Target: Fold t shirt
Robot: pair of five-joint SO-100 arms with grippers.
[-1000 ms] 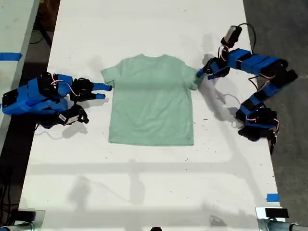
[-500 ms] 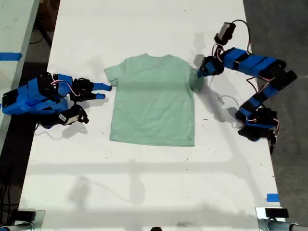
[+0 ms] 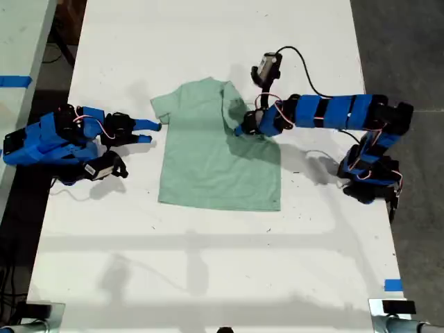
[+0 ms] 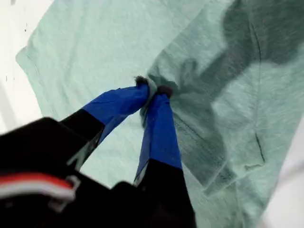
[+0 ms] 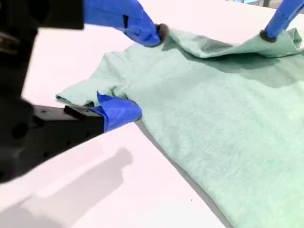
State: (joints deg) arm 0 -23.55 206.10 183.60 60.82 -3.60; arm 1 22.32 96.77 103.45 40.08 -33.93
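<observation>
- my second gripper [image 3: 149, 132] hangs low over the white table [image 3: 208, 277] at about nine o'clock in the exterior view, its blue arm stretched out behind it toward that view's left edge.
- its jaws stand apart with nothing between them; the second wrist view shows one blue finger [image 5: 118, 110] above the table just beside the shirt's near sleeve and the other finger raised above the cloth.
- the t shirt [image 3: 208, 166] lies flat near the table's middle in the exterior view, neck toward twelve o'clock and hem toward six o'clock.
- the shirt's three o'clock shoulder and sleeve are lifted and drawn inward over the chest, so a fold of cloth stands up near one o'clock of the shirt.
- my first gripper [image 3: 239, 130] is pinched tight on that lifted fold; in the first wrist view the two blue fingertips [image 4: 142, 90] meet with bunched green cloth squeezed between them.
- the first arm reaches in from three o'clock in the exterior view, its base standing well off the shirt near that view's right edge.
</observation>
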